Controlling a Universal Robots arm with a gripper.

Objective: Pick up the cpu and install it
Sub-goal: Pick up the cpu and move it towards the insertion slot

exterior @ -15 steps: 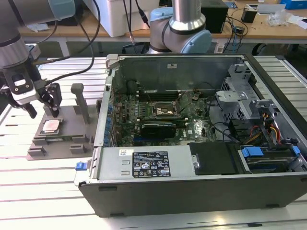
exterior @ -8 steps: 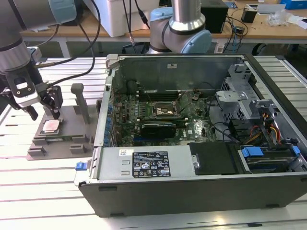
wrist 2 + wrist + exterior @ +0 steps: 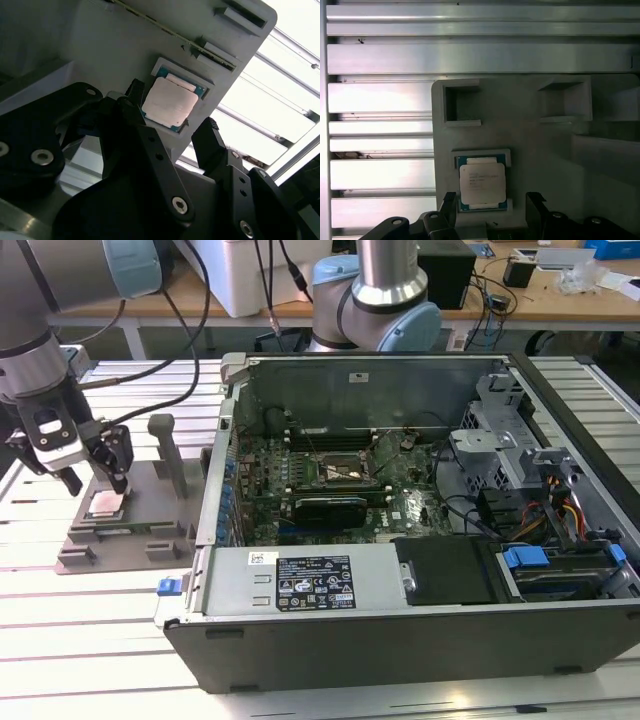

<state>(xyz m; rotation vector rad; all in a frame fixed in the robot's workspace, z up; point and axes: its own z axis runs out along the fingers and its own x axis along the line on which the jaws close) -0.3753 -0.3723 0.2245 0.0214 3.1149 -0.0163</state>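
The cpu (image 3: 105,503) is a small square chip with a silver-grey top. It lies flat in a recess of the grey fixture block (image 3: 130,532) at the exterior view's left. My gripper (image 3: 95,480) hangs just above it, open, with one black finger on each side and nothing held. In both wrist views the cpu (image 3: 169,104) (image 3: 482,181) sits in its pocket between the two fingertips (image 3: 207,134) (image 3: 535,201), with a gap on either side. The motherboard's cpu socket (image 3: 340,472) lies open inside the computer case (image 3: 400,590).
The open computer case fills the middle and the exterior view's right, with a black graphics card (image 3: 325,507), cables and a drive cage (image 3: 500,430) inside. Upright posts (image 3: 165,450) rise from the fixture block beside my gripper. A second arm's base (image 3: 375,300) stands behind the case.
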